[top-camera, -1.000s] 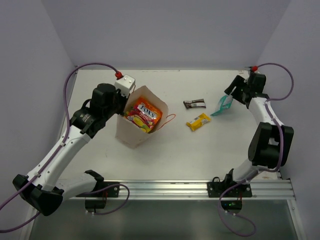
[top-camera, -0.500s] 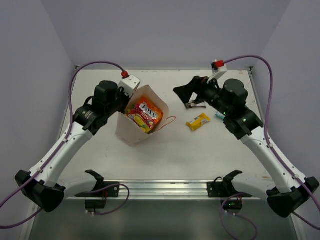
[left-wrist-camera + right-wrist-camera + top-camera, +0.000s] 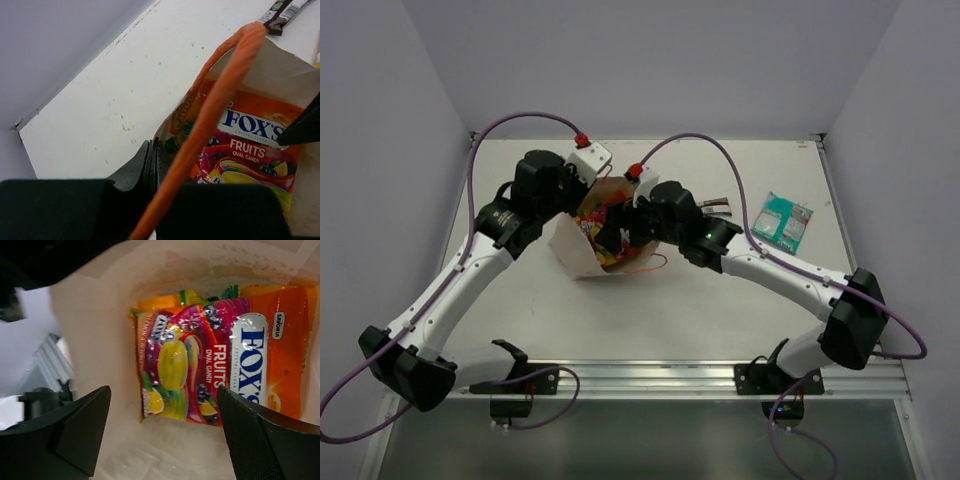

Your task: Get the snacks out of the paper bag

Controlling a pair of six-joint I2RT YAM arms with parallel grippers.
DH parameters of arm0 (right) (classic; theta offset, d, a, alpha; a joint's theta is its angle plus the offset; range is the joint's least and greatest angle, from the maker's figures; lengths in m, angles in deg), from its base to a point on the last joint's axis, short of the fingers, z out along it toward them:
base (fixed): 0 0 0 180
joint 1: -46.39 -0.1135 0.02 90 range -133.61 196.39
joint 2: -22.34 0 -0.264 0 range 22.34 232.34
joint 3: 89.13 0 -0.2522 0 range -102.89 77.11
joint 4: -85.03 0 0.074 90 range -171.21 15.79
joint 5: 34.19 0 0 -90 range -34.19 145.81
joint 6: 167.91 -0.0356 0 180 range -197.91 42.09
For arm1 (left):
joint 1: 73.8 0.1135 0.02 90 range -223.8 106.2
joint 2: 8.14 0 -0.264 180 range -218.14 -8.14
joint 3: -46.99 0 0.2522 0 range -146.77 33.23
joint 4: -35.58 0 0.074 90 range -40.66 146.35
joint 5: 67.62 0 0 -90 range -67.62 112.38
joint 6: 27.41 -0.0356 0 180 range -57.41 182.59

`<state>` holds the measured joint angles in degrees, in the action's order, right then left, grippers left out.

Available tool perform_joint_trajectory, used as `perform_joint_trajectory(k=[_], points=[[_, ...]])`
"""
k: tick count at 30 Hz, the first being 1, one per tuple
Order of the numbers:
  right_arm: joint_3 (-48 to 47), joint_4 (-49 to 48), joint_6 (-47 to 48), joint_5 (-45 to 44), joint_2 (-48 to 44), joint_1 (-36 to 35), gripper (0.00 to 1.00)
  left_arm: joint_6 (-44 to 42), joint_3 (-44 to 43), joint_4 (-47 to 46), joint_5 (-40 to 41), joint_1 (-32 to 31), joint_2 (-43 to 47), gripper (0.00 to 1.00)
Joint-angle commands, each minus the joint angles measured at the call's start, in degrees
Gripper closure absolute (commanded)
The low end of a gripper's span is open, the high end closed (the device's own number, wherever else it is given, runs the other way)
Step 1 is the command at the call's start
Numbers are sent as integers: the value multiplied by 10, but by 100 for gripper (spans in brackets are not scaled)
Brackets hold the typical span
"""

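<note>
The paper bag stands tilted on the left half of the surface, its mouth leaning toward my right arm. Inside, on top, lies an orange Fox's packet, printed face up. More packets lie under it, showing only as an orange-yellow edge and a green corner.

My left end effector is closed narrow on the bag's rim, I judge to keep the mouth spread and the bag from sliding when something is pulled out. The orange string handle crosses in front of that camera.

My right end effector is at the bag's mouth with its fingers spread wide, one on each side of the Fox's packet and holding nothing. It looks lined up to close across the packet's width.

The overhead view shows what the wrist views cannot. A teal packet lies well apart on the right, and a dark bar peeks out behind my right arm. Both are already out of the bag. From above my right arm partly hides the bag's contents, so the wrist cameras show the packets inside more clearly.
</note>
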<state>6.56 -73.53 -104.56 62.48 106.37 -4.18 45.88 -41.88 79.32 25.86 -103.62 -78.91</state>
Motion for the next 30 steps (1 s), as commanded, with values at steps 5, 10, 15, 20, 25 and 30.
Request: perform_joint_trajectory(k=[5, 10, 15, 20, 25, 30], points=[[15, -21, 14, -123, 24, -22, 6, 28, 60, -106, -73, -5, 118, 100], [-21, 34, -60, -184, 31, -30, 1, 62, 73, -99, -93, -8, 134, 100], [-96, 118, -162, -255, 59, -53, 1, 105, 60, -93, -98, -18, 122, 100], [-161, 182, -224, -292, 112, -66, 1, 139, 51, -93, -82, -25, 115, 100], [-176, 203, -258, -314, 154, -69, 2, 152, 44, -86, -69, -28, 106, 100], [-147, 192, -266, -322, 167, -70, 13, 154, 37, -83, -57, -28, 110, 100]])
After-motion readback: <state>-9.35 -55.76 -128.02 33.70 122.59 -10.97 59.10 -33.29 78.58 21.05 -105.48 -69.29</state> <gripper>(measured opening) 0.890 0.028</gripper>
